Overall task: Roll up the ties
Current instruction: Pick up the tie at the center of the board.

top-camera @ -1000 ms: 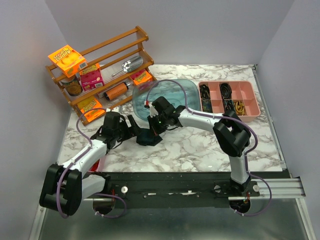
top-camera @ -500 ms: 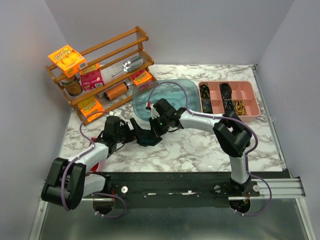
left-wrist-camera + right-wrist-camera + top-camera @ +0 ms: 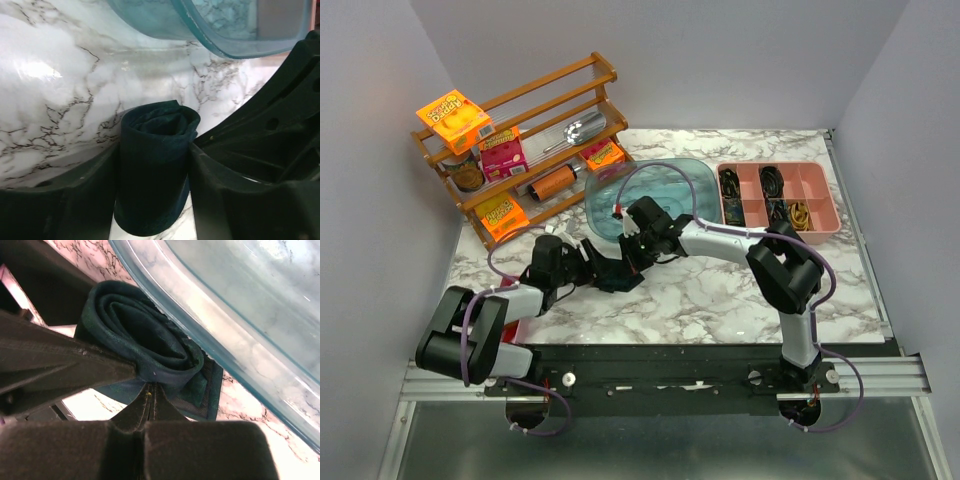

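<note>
Tie [image 3: 155,170], rolled into a tight coil, sits on the marble bench [image 3: 60,75] just beside the blue tub [image 3: 235,30]. My left jaws pinch the coil from both sides; my right jaws are pressed together, tips touching its lower edge.

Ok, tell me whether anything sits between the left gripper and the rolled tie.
Nothing visible does. The left gripper flanks the rolled tie, with a finger touching each side. The right gripper, shut, touches the roll at its own end, and the blue tub lies just behind.
</note>
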Robot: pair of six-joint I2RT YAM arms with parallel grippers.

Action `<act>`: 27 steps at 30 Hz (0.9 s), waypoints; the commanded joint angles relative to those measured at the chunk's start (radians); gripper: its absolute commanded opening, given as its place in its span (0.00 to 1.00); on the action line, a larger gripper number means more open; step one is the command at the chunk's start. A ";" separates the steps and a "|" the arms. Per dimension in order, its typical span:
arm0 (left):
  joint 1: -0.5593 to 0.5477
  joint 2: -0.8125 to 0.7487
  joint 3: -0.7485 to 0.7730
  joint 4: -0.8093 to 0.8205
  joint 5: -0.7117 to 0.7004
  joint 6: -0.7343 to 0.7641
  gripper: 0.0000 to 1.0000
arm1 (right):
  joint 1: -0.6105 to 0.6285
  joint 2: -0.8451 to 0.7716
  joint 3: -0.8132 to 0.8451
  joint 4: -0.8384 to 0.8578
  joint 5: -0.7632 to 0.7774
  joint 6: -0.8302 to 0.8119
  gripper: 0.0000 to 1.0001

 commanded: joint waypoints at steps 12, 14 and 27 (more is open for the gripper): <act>0.005 -0.071 -0.036 0.086 0.042 0.018 0.18 | -0.013 -0.083 0.005 -0.028 -0.011 -0.042 0.01; 0.005 -0.108 -0.019 0.031 0.036 0.041 0.15 | -0.021 -0.126 -0.015 -0.023 -0.013 -0.053 0.01; 0.003 -0.470 0.078 -0.306 0.045 0.107 0.00 | -0.090 -0.419 -0.096 0.005 -0.181 -0.252 0.87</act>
